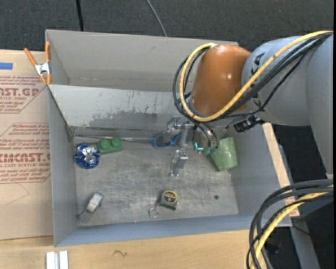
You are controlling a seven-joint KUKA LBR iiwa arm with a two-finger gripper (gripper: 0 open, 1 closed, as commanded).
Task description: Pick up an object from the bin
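Observation:
My gripper [178, 167] hangs low over the grey floor near the middle of the bin, under the orange wrist cover. Just to its upper left, a small blue thing [159, 142] lies against the back wall. A pale green soft block [224, 153] sits close on its right, partly under the arm. Below the gripper, near the front wall, lies a small round tape measure [169, 198] with a metal ring [153, 211] beside it. I see nothing held by the gripper.
At the left, a crumpled blue and white ball [86, 156] lies beside a green thing [110, 145]. A small grey and silver piece [93, 202] rests in the front left corner. The arm and its cables cover the bin's right back part.

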